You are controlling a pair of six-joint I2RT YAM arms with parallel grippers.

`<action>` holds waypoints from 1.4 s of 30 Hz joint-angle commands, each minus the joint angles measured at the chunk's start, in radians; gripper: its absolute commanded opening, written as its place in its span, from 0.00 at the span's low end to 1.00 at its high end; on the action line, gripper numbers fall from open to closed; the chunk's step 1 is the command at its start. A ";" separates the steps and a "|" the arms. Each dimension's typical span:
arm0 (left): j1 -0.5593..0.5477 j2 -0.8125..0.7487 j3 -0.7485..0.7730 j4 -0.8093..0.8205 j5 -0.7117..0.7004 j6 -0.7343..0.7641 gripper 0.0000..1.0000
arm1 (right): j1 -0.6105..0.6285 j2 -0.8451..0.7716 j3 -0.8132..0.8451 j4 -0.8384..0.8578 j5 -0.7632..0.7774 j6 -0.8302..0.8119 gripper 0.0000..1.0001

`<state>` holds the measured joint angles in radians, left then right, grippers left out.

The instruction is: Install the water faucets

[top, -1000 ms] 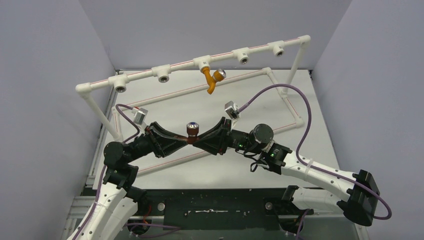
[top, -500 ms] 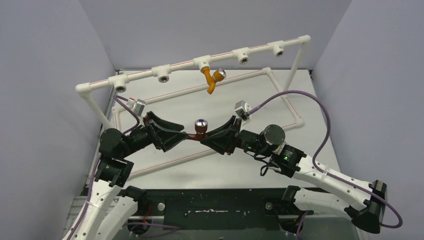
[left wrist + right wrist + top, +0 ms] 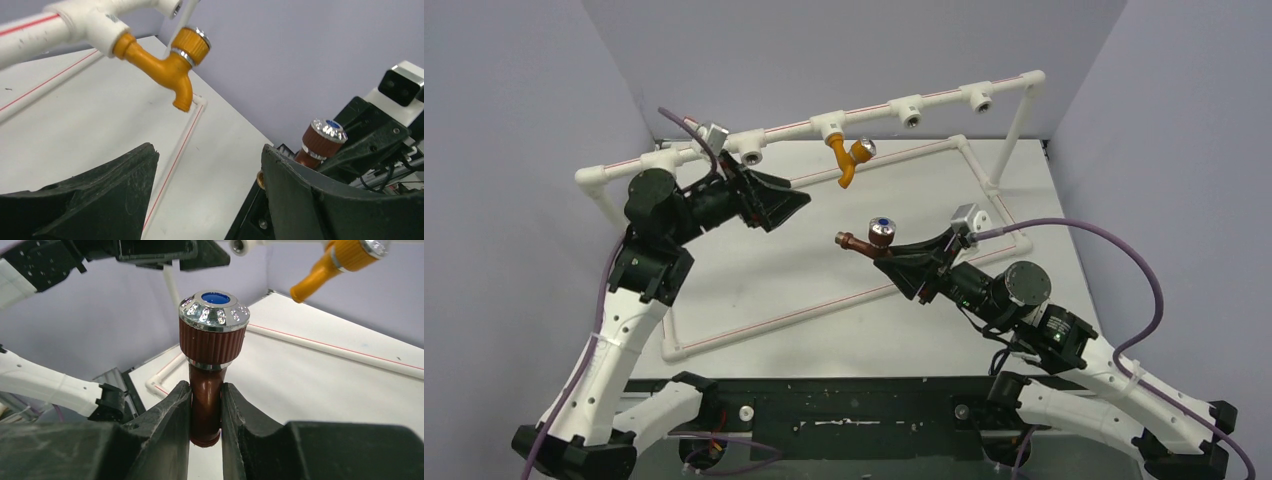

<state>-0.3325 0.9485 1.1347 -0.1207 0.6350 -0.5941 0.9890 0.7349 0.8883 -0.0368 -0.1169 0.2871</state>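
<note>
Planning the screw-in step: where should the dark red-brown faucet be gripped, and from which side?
Probably take the dark red-brown faucet by its neck under the ribbed knob, from the side opposite its inlet end, as the right gripper does: that leaves the inlet free for a socket.
</note>
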 commanded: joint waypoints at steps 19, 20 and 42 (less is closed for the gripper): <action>-0.178 0.564 0.638 -0.264 -0.366 -0.067 0.73 | -0.004 -0.199 -0.018 -0.124 0.192 -0.065 0.00; -0.184 0.574 0.647 -0.278 -0.390 -0.084 0.73 | -0.004 -0.206 -0.022 -0.122 0.193 -0.063 0.00; -0.204 0.592 0.534 -0.165 -0.574 -0.383 0.67 | -0.002 -0.297 -0.050 -0.154 0.212 -0.063 0.00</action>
<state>-0.5343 1.5047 1.6321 -0.3695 0.0494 -0.9218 0.9890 0.4492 0.8268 -0.2256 0.0795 0.2390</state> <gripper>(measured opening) 0.687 0.227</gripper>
